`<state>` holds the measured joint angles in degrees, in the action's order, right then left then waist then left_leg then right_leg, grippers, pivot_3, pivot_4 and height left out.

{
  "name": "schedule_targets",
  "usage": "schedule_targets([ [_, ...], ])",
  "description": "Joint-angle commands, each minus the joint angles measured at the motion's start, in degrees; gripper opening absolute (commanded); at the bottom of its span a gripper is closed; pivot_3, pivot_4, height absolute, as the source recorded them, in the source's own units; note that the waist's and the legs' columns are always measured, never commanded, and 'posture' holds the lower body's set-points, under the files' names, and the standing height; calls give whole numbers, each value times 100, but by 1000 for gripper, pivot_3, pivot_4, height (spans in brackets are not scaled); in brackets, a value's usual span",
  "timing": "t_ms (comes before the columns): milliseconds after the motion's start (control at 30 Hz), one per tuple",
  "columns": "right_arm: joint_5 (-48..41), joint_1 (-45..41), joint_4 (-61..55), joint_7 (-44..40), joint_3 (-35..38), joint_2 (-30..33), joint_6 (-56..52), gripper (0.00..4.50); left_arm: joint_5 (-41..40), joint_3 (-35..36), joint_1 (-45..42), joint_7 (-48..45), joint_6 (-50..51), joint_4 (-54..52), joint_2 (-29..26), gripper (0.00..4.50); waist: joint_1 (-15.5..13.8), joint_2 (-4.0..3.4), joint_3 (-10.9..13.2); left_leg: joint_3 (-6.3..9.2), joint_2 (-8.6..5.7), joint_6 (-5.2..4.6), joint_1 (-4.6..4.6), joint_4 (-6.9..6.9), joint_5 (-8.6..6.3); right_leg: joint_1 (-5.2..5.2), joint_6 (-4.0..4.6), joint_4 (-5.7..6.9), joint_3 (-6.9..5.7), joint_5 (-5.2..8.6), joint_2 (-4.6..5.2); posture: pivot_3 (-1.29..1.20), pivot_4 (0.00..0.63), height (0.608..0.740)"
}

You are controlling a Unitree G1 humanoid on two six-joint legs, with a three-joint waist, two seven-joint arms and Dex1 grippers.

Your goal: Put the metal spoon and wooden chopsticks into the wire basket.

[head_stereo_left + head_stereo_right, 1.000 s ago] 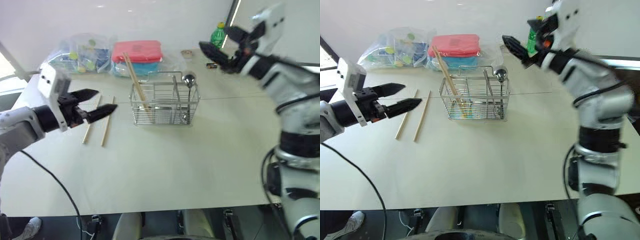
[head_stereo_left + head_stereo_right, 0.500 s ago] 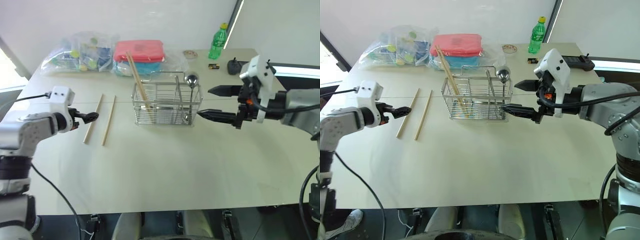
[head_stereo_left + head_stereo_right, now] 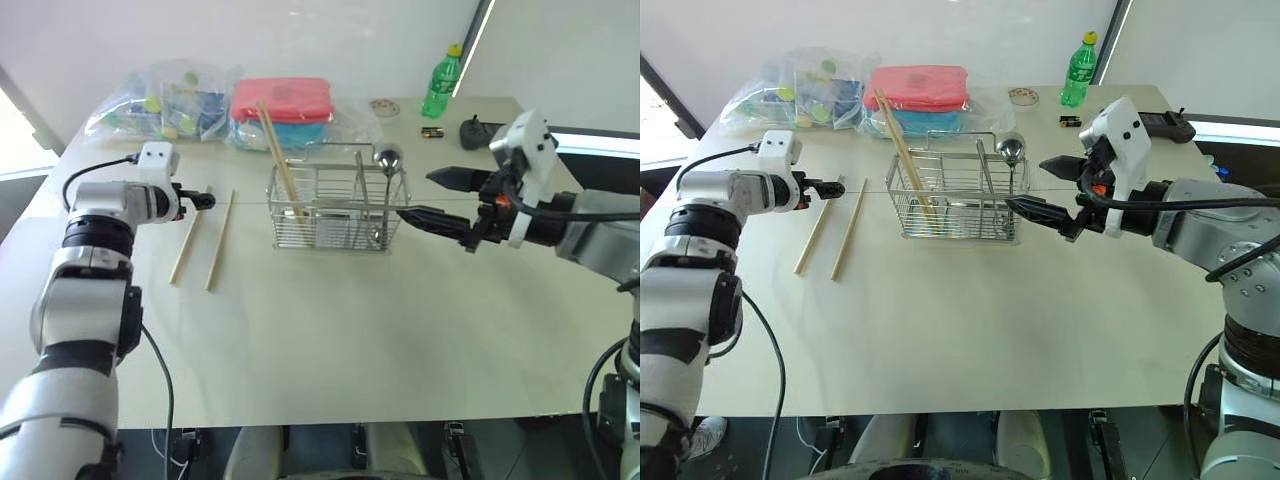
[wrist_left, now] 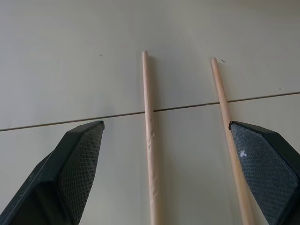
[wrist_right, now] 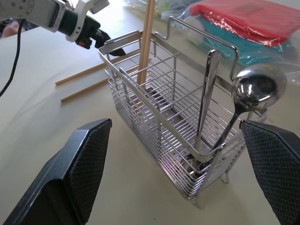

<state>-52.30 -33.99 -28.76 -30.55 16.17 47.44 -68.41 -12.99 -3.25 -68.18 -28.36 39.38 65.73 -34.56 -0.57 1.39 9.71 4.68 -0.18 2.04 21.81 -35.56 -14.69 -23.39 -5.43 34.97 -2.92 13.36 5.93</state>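
Observation:
The wire basket (image 3: 335,212) stands mid-table. The metal spoon (image 3: 388,160) rests upright in its right end, bowl up, and wooden chopsticks (image 3: 277,160) lean out of its left end. Two more wooden chopsticks (image 3: 187,242) (image 3: 219,240) lie flat on the table left of the basket. My left gripper (image 3: 205,201) hovers open over their far ends; in the left wrist view both sticks (image 4: 150,140) (image 4: 227,122) lie between its fingers (image 4: 75,164). My right gripper (image 3: 415,194) is open and empty, just right of the basket, and the right wrist view faces the spoon (image 5: 258,86).
A red-lidded plastic box (image 3: 281,100) and clear bags (image 3: 165,100) sit behind the basket. A green bottle (image 3: 444,68), a small round dish (image 3: 382,106) and black items (image 3: 475,130) stand at the back right. A second slim metal handle (image 5: 208,89) stands in the basket.
My left gripper has reached forward and down to the far ends of the loose chopsticks. My right gripper dropped from high up to beside the basket, then held still.

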Motion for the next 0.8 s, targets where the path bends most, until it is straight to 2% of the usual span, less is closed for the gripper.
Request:
schedule_targets([
  [33,-178,-64,-145,296,301,-63,-28,4478,311,115,-306,23,-157,448,29,4500,4,0,0,0,0,0,-1,0,0,0,0,2,0,0,0,0,150,708],
  [467,-447,-102,-4,706,484,-55,-32,4478,734,478,-335,226,-313,890,232,4500,0,1,0,1,0,1,-6,-3,0,1,-1,12,0,-1,0,0,150,708],
  [600,-523,-99,20,772,518,-52,-29,4500,717,673,-372,207,-228,906,277,3287,-2,1,0,2,0,1,-7,-4,1,2,-2,13,0,-1,0,0,150,708],
  [633,-537,-99,27,790,524,-45,-28,4500,732,701,-377,213,-224,906,282,2650,-5,1,0,2,0,1,-7,-4,1,2,-2,13,0,-1,0,0,150,708],
  [800,-581,-2,-35,744,495,54,-14,4500,784,832,-383,224,-178,907,293,112,-4,1,0,2,0,1,-6,-5,1,2,-2,13,0,-2,0,0,150,708],
])
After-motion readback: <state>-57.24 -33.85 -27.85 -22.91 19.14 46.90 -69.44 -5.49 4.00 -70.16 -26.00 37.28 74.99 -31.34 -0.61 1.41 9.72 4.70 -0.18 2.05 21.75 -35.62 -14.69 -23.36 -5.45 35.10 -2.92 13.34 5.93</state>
